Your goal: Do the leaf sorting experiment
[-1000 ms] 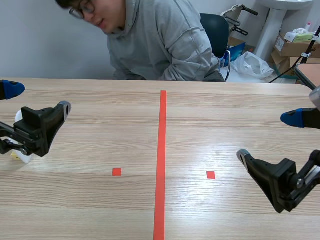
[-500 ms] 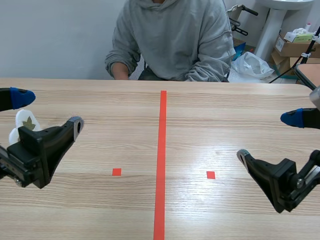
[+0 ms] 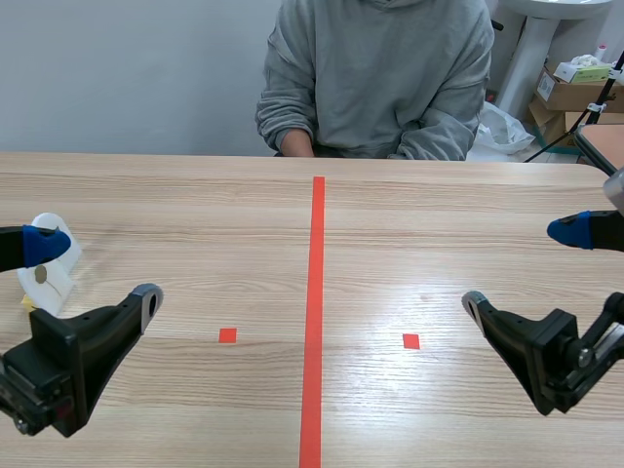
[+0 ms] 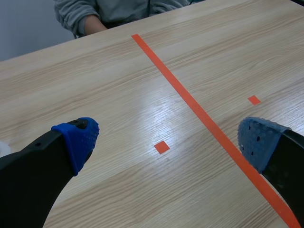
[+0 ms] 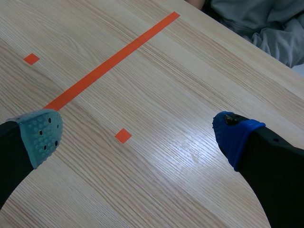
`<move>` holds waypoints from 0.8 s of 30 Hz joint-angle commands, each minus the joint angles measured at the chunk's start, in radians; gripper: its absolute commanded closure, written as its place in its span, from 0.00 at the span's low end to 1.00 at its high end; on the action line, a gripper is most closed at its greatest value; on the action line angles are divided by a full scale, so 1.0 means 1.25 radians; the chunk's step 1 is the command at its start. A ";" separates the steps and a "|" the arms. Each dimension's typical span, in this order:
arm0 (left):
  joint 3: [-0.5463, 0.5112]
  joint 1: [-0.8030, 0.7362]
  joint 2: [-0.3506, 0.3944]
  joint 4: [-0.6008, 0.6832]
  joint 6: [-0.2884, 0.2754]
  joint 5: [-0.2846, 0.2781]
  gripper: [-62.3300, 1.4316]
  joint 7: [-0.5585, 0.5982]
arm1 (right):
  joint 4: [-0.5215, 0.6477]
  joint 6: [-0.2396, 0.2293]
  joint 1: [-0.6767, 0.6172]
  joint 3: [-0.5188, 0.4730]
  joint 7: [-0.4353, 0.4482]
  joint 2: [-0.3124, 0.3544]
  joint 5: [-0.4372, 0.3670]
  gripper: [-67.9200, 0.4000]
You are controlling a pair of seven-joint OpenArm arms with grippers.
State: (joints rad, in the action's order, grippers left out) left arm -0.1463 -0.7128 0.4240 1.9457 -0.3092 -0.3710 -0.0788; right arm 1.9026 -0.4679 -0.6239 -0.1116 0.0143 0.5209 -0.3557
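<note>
Scene view: light wooden table [image 3: 195,409], orange-red tape line [image 3: 314,322] running from the near edge to the far edge down the middle, and one small orange-red tape square [image 3: 227,335] to its left, another [image 3: 410,341] to its right. We see the left gripper [image 3: 96,273] low by the table's left edge, fingers spread wide, holding nothing. A small white rounded piece with a brownish leaf-like mark [image 3: 60,281] lies at the left edge, just beside and partly behind the blue fingertip [image 3: 44,244]; we cannot tell if they touch. The right gripper [image 3: 523,267] sits by the right edge, also spread wide and holding nothing. A person in a grey hoodie [image 3: 380,68] sits at the far edge, and cardboard boxes [image 3: 570,93] stand beyond the far right corner. Left wrist view: we see both blue dotted pads [image 4: 78,140] well apart with only bare wood, the tape line and a square between and ahead of them. Right wrist view: one grey-green pad [image 5: 42,135] and one blue pad [image 5: 235,133], well apart, with a tape square between them, the tape line ahead and a grey sleeve [image 5: 266,28] at the far edge.
</note>
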 commanded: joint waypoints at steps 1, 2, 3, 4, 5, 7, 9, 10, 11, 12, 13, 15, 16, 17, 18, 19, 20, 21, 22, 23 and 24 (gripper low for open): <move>-0.003 -0.004 0.003 0.003 0.000 -0.006 0.00 0.010 | 0.002 0.002 0.009 -0.008 0.012 0.002 -0.011 0.00; -0.003 -0.006 0.003 0.003 0.000 -0.006 0.00 0.008 | 0.002 0.002 0.009 -0.008 0.012 0.002 -0.011 0.00; -0.003 -0.006 0.003 0.003 0.000 -0.006 0.00 0.008 | 0.002 0.002 0.009 -0.008 0.012 0.002 -0.011 0.00; -0.003 -0.006 0.004 0.002 0.000 -0.007 0.00 0.008 | 0.002 0.002 0.009 -0.008 0.012 0.002 -0.011 0.00; -0.003 -0.006 0.008 0.000 0.000 -0.013 0.00 0.009 | 0.002 0.002 0.009 -0.008 0.011 0.002 -0.011 0.00; -0.003 -0.006 0.020 -0.010 0.000 -0.031 0.00 0.015 | 0.002 0.002 0.009 -0.008 0.011 0.002 -0.011 0.00; -0.003 -0.006 0.036 -0.030 0.000 -0.040 0.00 0.032 | 0.002 0.002 0.009 -0.008 0.011 0.002 -0.011 0.00; -0.003 -0.005 0.043 -0.042 0.001 -0.046 0.00 0.039 | 0.002 0.002 0.009 -0.008 0.011 0.002 -0.011 0.00; -0.003 -0.005 0.050 -0.054 0.000 -0.048 0.00 0.049 | 0.002 0.002 0.009 -0.008 0.011 0.002 -0.011 0.00; -0.003 -0.005 0.056 -0.065 0.000 -0.048 0.00 0.056 | 0.002 0.002 0.009 -0.008 0.011 0.002 -0.011 0.00; -0.003 -0.005 0.060 -0.074 0.000 -0.048 0.00 0.061 | 0.002 0.002 0.009 -0.008 0.012 0.002 -0.011 0.00; -0.003 -0.003 0.062 -0.083 0.000 -0.048 0.00 0.066 | 0.002 0.002 0.009 -0.008 0.011 0.002 -0.011 0.00; -0.003 -0.003 0.062 -0.084 0.000 -0.048 0.00 0.067 | 0.002 0.002 0.009 -0.008 0.011 0.002 -0.011 0.00; -0.003 -0.003 0.061 -0.084 0.000 -0.048 0.00 0.070 | 0.002 0.002 0.009 -0.008 0.011 0.002 -0.011 0.00; -0.003 -0.002 0.060 -0.084 0.000 -0.048 0.00 0.072 | 0.002 0.002 0.009 -0.008 0.011 0.002 -0.011 0.00; -0.003 -0.001 0.058 -0.084 0.000 -0.048 0.00 0.071 | 0.002 0.002 0.009 -0.008 0.011 0.002 -0.011 0.00; -0.003 -0.001 0.058 -0.084 0.000 -0.048 0.00 0.071 | 0.002 0.002 0.009 -0.008 0.011 0.002 -0.011 0.00; -0.003 -0.001 0.058 -0.084 0.000 -0.048 0.00 0.071 | 0.002 0.002 0.009 -0.008 0.011 0.002 -0.011 0.00; -0.003 -0.001 0.058 -0.084 0.000 -0.048 0.00 0.071 | 0.002 0.002 0.009 -0.008 0.011 0.002 -0.011 0.00; -0.003 -0.001 0.058 -0.084 0.000 -0.048 0.00 0.071 | 0.002 0.002 0.009 -0.008 0.011 0.002 -0.011 0.00; -0.003 -0.001 0.058 -0.084 0.000 -0.048 0.00 0.071 | 0.002 0.002 0.009 -0.008 0.011 0.002 -0.011 0.00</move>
State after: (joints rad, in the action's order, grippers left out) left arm -0.1463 -0.7170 0.5037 1.8153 -0.3084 -0.4240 -0.0032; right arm 1.9026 -0.4679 -0.6239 -0.1116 0.0143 0.5209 -0.3557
